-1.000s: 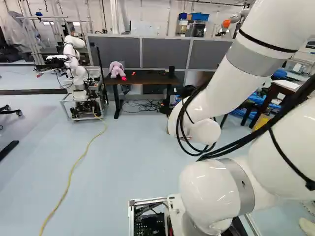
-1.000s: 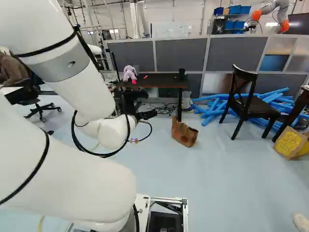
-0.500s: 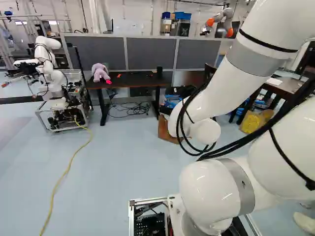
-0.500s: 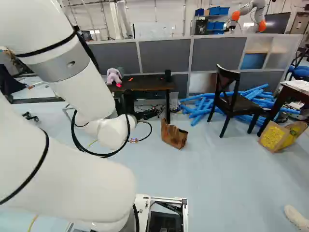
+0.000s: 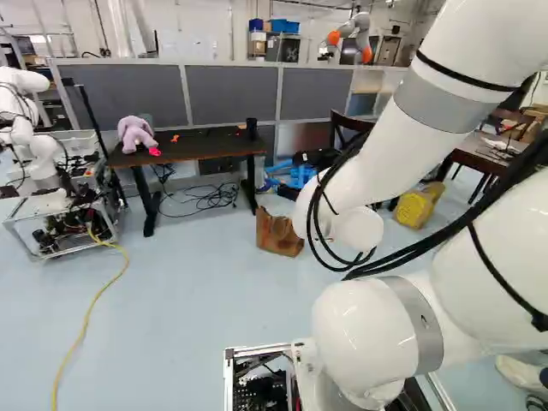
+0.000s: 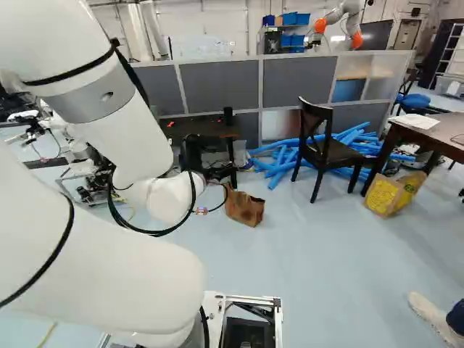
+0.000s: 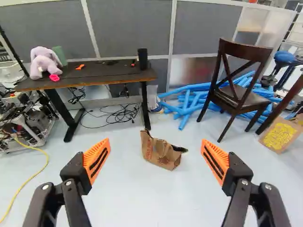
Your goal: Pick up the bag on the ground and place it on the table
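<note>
One black, orange-padded gripper (image 7: 155, 143) stands spread and empty; drive squarely up to the brown paper bag (image 7: 158, 153), then pinch high, where it seems creased.

Grey partition (image 6: 217, 85), white wall (image 6: 203, 36) behind, pale floor (image 6: 326, 268), dark chair (image 6: 333, 153) before blue tubes (image 7: 189, 100)

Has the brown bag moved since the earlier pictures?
No: in the right base view the bag keeps its place by the table leg; the base has moved instead.
</note>
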